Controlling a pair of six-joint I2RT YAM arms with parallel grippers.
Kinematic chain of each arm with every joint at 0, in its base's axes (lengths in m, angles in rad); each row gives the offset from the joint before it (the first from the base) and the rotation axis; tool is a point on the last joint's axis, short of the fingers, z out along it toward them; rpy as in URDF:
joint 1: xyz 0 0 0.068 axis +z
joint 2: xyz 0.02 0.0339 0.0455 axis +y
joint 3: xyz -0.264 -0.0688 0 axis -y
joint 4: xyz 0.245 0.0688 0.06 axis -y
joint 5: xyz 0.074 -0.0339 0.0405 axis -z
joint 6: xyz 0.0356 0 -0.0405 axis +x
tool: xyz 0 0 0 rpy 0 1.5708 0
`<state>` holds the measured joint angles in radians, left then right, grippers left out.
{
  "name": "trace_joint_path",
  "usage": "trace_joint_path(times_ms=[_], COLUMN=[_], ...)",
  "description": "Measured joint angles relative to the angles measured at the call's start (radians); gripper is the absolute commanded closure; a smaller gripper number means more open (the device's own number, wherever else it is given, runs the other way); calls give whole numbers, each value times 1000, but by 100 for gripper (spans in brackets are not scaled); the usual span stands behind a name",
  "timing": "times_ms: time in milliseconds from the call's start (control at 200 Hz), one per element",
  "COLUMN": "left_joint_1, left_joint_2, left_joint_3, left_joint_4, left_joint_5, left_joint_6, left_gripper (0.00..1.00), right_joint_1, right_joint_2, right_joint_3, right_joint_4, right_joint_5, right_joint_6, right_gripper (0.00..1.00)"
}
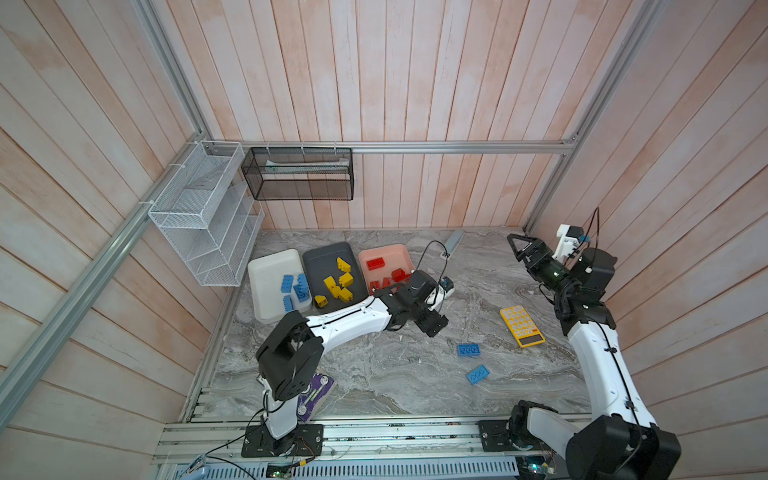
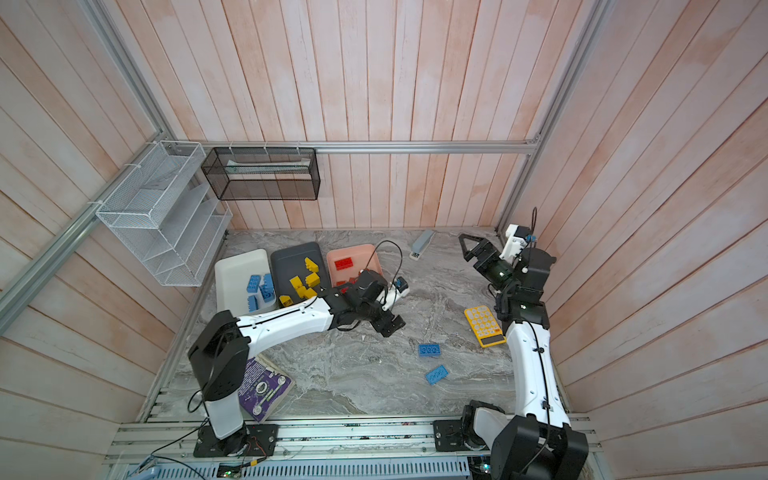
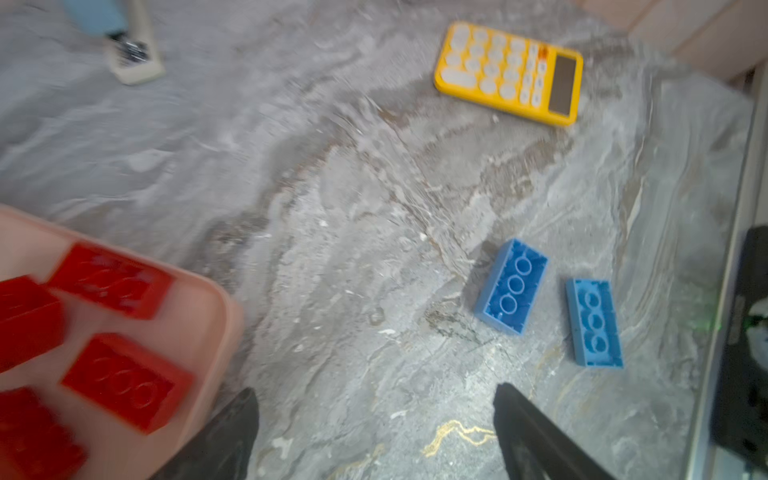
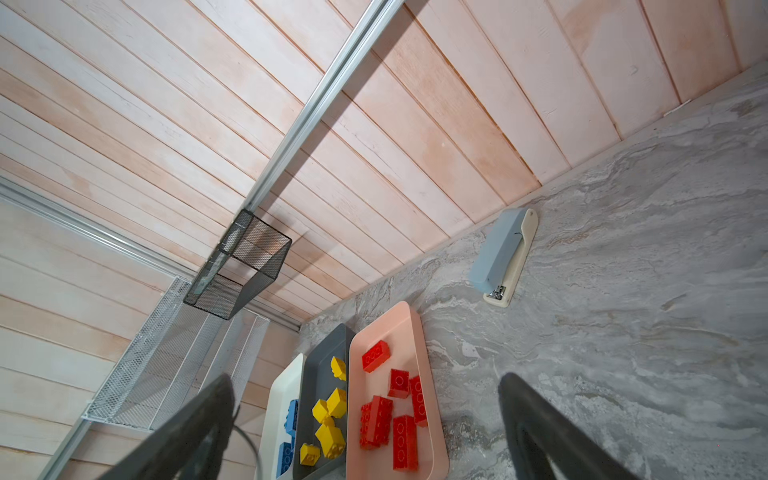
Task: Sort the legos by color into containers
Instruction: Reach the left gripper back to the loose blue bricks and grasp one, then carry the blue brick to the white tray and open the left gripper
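Observation:
Three trays stand in a row at the back left. The white tray [image 1: 270,274] holds blue legos [image 1: 296,289], the dark grey tray [image 1: 324,259] yellow legos [image 1: 338,282], and the salmon pink tray [image 1: 395,253] red legos [image 1: 376,263]. Two blue legos [image 1: 469,350] [image 1: 477,374] lie studs down on the marble, also seen in the left wrist view [image 3: 512,286] [image 3: 594,324]. My left gripper [image 1: 435,325] [image 3: 376,395] hangs open and empty just off the pink tray's near right corner [image 3: 220,307]. My right gripper [image 1: 517,245] [image 4: 366,380] is open and empty, raised at the far right.
A yellow calculator [image 1: 521,326] lies right of the loose blue bricks. A stapler [image 1: 453,243] sits by the back wall, and a purple book [image 1: 316,392] by the left arm's base. White [image 1: 203,216] and black [image 1: 299,174] wire baskets hang on the walls.

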<state>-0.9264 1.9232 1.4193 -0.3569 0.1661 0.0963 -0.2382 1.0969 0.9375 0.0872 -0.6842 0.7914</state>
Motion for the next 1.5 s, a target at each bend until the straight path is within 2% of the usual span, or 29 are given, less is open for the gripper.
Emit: trace_joint_path(times_ms=[295, 420, 475, 525, 595, 645, 780, 880, 1010, 1080, 1160, 1325, 1410, 1500], left_joint_1=[-125, -148, -147, -144, -141, -139, -140, -139, -117, -71, 26, 349, 517, 653], left_joint_2=[235, 290, 307, 321, 340, 345, 346, 333, 204, 72, -100, -403, -482, -487], left_joint_3=[74, 134, 155, 172, 197, 208, 212, 196, 50, -61, -167, -282, -312, -325], left_joint_4=[57, 87, 94, 97, 101, 103, 107, 114, 157, 187, 220, 266, 263, 243], left_joint_5=[93, 100, 102, 102, 100, 99, 97, 87, 80, 76, 55, -34, -94, -147], left_joint_6=[148, 174, 178, 185, 187, 196, 204, 199, 159, 119, 72, -62, -130, -193], left_gripper=[8, 12, 17, 25, 50, 59, 69, 72, 73, 73, 73, 71, 71, 71], right_joint_1=[-1, -1, -1, -1, -1, -1, 3, 26, 103, 164, 238, 415, 514, 602], right_joint_2=[-21, -28, -29, -31, -34, -36, -43, -37, 2, 42, 105, 264, 359, 439], right_joint_3=[-1, -8, -9, -9, -9, -9, -9, -9, 8, 34, 74, 137, 179, 211], right_joint_4=[19, 19, 19, 19, 19, 19, 19, 18, 7, -2, 0, 31, 53, 86], right_joint_5=[-63, -69, -71, -74, -77, -77, -77, -77, -54, -28, 2, 82, 116, 146], right_joint_6=[40, 40, 40, 39, 40, 40, 35, 19, -10, -26, -40, -60, -63, -66], right_gripper=[2, 3, 5, 5, 6, 6, 6, 7, 7, 7, 7, 8, 8, 8])
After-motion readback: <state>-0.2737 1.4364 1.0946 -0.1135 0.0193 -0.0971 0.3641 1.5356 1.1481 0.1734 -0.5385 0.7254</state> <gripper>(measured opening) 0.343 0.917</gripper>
